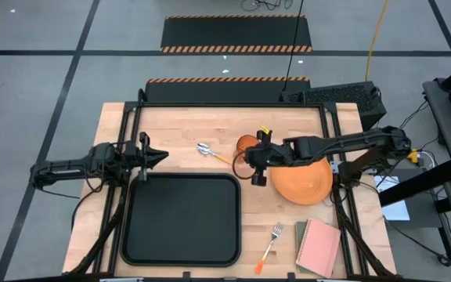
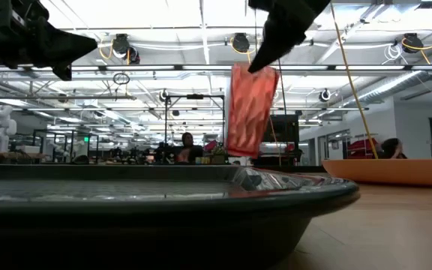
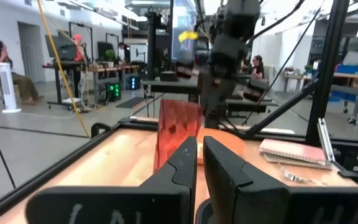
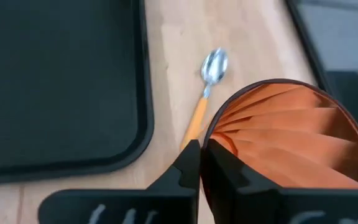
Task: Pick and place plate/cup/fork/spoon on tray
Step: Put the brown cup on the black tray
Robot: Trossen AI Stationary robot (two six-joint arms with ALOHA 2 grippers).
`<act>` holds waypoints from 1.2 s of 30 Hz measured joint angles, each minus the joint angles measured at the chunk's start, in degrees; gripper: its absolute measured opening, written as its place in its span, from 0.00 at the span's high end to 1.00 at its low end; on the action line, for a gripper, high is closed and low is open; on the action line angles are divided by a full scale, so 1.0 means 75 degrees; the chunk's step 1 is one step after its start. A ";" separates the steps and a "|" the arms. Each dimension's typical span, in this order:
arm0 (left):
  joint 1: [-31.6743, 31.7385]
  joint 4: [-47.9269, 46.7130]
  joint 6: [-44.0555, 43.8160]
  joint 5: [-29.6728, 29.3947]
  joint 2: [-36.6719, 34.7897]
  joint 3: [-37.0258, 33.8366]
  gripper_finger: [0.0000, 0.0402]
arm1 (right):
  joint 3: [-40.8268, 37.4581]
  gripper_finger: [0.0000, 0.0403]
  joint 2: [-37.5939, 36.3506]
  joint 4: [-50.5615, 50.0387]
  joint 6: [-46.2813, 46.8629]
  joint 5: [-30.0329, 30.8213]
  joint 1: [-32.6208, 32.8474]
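right hand (image 1: 250, 162) of mine pinches the cup (image 2: 250, 109) by its rim, lifted off the surface beside the tray (image 1: 182, 254); such a thin hold could let it swing or slip loose.

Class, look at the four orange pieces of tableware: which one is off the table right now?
The cup. It hangs in the air, pinched at its rim by the right gripper, while the plate, spoon and fork all lie on the wooden table.

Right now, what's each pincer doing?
Left pincer: shut, holding nothing, by the tray's far left corner.
Right pincer: shut on the cup's rim, cup lifted off the table.
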 joint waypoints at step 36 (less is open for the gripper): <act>-0.2362 0.0033 0.0372 -0.1500 0.7381 0.5006 0.91 | 0.0000 1.00 -0.0003 0.1290 0.0088 0.1258 0.2428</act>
